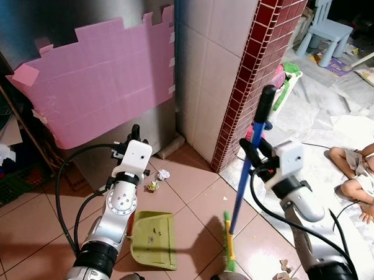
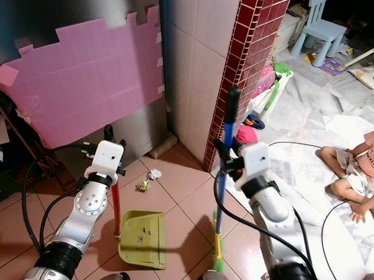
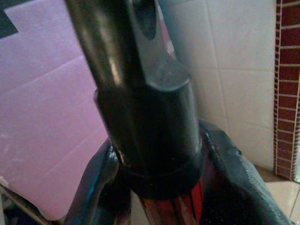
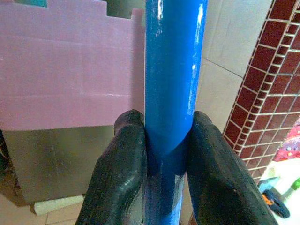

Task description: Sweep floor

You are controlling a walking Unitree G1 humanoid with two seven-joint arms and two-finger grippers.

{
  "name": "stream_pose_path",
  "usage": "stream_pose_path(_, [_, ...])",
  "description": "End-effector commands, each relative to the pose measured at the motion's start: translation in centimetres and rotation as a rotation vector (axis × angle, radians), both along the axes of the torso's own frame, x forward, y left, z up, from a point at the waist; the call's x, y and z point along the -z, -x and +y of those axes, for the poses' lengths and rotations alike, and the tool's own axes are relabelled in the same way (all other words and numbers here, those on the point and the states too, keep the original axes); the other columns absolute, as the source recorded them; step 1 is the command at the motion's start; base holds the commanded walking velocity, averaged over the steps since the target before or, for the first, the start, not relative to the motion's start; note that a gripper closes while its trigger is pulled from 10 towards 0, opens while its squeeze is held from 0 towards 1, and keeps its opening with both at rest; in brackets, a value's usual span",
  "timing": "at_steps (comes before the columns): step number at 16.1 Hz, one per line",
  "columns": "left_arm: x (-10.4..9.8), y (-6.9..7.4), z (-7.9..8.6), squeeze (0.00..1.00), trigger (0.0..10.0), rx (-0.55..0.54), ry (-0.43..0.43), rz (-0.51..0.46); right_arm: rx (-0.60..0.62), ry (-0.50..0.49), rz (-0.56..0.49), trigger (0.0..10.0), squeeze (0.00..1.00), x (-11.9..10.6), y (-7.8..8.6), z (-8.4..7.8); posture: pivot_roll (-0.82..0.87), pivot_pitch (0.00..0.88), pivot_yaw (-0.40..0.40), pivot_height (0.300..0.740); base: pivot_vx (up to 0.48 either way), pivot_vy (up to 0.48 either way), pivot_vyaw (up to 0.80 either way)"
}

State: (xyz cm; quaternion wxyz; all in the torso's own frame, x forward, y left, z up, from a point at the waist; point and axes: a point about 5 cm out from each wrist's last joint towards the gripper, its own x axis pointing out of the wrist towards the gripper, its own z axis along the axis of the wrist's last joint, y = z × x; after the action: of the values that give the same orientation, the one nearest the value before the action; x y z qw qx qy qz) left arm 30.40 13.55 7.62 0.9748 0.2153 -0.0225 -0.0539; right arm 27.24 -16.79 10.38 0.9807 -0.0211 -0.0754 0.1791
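Taking the green dustpan (image 1: 155, 239) on the tiled floor (image 1: 196, 201) as the landmark: it was the one dustpan in sight, lying flat nearest the robot, and held a few small crumbs of dirt on its tray. Its red upright handle (image 2: 117, 208) rose from its left edge into the left end effector (image 3: 154, 187), whose two black fingers (image 3: 243, 183) were clamped on the handle's black top grip.

Just right of the dustpan stood the single broom (image 1: 239, 200), its green bristle head (image 1: 228, 240) touching the floor and its blue pole tilting up and away. The right end effector (image 4: 166, 154) gripped that pole tightly, one black finger (image 4: 117, 173) pressed on each side, below the black cap at the pole's upper end.

Beyond the dustpan, two bits of litter lay on the tiles: a yellowish scrap (image 1: 152, 186) nearer, and a crumpled white paper ball (image 1: 163, 174) just past it.

Farther back from the dustpan stood a steel cabinet face covered by a pink sheet (image 1: 104, 88), and to its right a white tiled wall and a red brick-tiled pillar (image 1: 258, 62). Far right of the dustpan, a person (image 1: 362, 169) sat on the pale floor. Well beyond, one light blue child's chair (image 1: 324, 22) stood.
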Motion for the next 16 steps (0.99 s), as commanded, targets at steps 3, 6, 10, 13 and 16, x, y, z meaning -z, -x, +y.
stream_pose_path(3, [-1.4,0.2,1.1,0.0,0.0,-0.023,-0.062,-0.105,-0.006,-0.013,-0.063,10.0,0.0,-0.9,-0.8,0.8,-0.11,0.0,-0.023,0.74,0.0,0.0,0.0])
stream_pose_path(6, [-2.0,1.8,1.8,0.0,0.0,-0.101,-0.064,-0.204,-0.057,-0.068,-0.047,10.0,0.0,-0.8,-1.6,2.2,-0.08,0.0,-0.027,0.74,0.0,0.0,0.0])
stream_pose_path(10, [-1.9,3.7,2.0,0.0,4.7,-0.155,-0.103,-0.237,-0.072,-0.09,0.013,10.0,0.0,-0.1,-2.5,3.4,-0.05,0.0,-0.024,0.74,0.0,0.0,0.0])
stream_pose_path(13, [-1.1,4.7,2.7,0.0,10.0,-0.207,-0.038,-0.169,-0.107,-0.117,0.059,10.0,0.0,0.8,-2.1,4.4,-0.03,0.0,-0.022,0.74,0.0,0.0,0.0])
stream_pose_path(16, [-0.6,5.4,2.7,0.0,10.0,-0.219,0.008,-0.131,-0.151,-0.076,0.0,10.0,0.0,0.5,-1.7,5.1,-0.03,0.0,-0.014,0.74,0.0,0.0,0.38])
